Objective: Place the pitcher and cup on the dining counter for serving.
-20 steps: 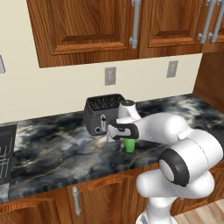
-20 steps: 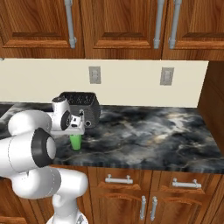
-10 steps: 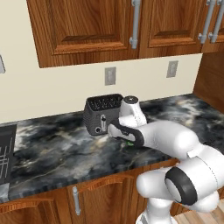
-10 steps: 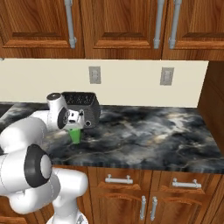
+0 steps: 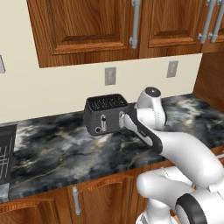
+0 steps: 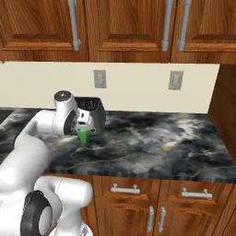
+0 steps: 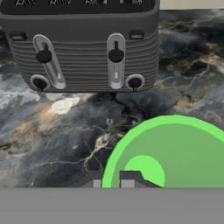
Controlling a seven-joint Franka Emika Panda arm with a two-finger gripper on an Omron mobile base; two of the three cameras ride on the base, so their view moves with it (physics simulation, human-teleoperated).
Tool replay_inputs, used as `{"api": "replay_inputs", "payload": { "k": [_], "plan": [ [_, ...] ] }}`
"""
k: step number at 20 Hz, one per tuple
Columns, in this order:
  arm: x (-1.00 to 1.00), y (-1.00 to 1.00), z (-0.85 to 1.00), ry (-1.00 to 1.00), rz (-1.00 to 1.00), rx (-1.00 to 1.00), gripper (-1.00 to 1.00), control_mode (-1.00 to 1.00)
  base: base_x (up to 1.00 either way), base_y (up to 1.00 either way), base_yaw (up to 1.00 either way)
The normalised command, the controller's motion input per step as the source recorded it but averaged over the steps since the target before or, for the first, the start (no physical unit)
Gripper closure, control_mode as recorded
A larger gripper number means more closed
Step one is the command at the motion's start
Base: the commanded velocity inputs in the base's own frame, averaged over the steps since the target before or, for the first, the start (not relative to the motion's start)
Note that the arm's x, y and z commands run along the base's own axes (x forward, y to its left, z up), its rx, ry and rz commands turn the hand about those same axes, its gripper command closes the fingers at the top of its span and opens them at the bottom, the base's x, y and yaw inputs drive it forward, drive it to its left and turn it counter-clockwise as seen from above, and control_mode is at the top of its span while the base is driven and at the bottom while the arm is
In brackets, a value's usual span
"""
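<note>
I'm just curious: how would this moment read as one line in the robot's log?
phase: carrying cup | gripper: holding cup by rim | cup: lifted above marble worktop, in front of toaster | pitcher: unseen

Home kitchen, rendered. Dark marble worktop (image 5: 65, 148) with white-grey veining runs along a cream wall. Brown wood wall cabinets (image 5: 87, 30) hang above it, with long metal bar handles (image 6: 73, 25); base cabinets (image 6: 152, 207) in matching wood sit below, also with metal pulls. Black ribbed toaster (image 5: 105, 114) stands at the back of the worktop, two levers and knobs on its front. Two wall outlets (image 6: 99, 79) on the backsplash. Edge of a black cooktop (image 5: 5, 153) at far left.
</note>
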Motion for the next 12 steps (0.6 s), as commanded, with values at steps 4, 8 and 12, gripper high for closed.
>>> {"api": "replay_inputs", "payload": {
  "k": [4,8,12],
  "plan": [
    [-0.33,-0.54,0.10,-0.04,0.00,0.11,1.00,-1.00,0.00,0.00,0.00],
    [-0.17,-0.13,0.12,-0.04,0.00,0.03,1.00,-1.00,0.00,0.00,0.00],
    [-0.22,0.00,0.39,-0.01,0.00,0.00,1.00,-1.00,0.00,0.00,0.00]
  ]
}}
